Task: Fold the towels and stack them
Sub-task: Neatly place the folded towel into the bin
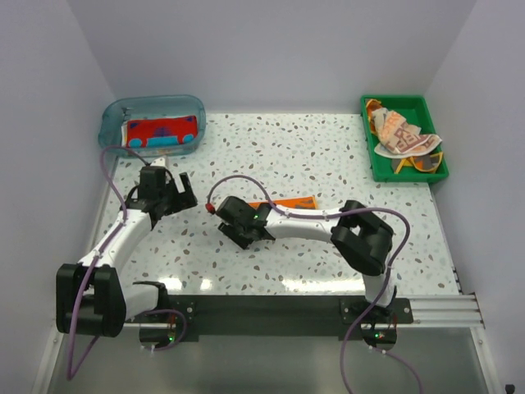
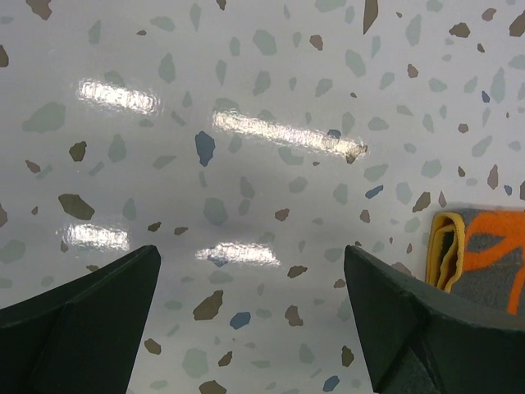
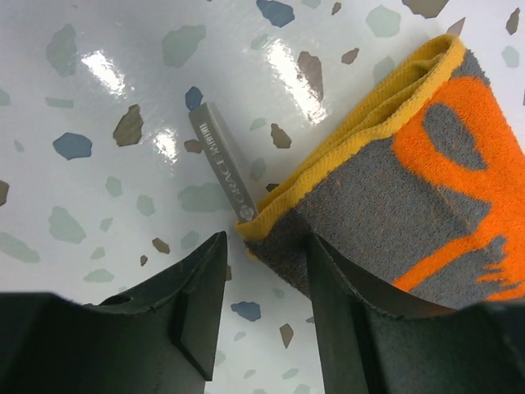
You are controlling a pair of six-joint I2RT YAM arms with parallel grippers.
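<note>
Counter [image 1: 312, 156]: a wide bare stretch runs between the two far corners, so there is open room for folding. Walls close in on the left, far and right sides.

Blue tub [image 1: 115, 115], far left corner: holds one flat teal-and-red towel [image 1: 161, 131]. I judge this one done.

Green tray [image 1: 404, 100], far right corner: crumpled towels [image 1: 402, 135] heaped inside, unfolded. This is the bulk of the work left.

Grey-and-orange towel [image 3: 410, 180]: lies mid-counter, folded, yellow edges doubled over, not yet stacked.

Left pincer [image 2: 252, 250]: released, jaws wide, over bare counter with the folded towel just to its right.

Right pincer [image 3: 267, 238]: jaws parted at that towel's near corner, no grip evident.

Label [image 3: 220, 164]: pokes out from the corner, flat on the counter.
</note>
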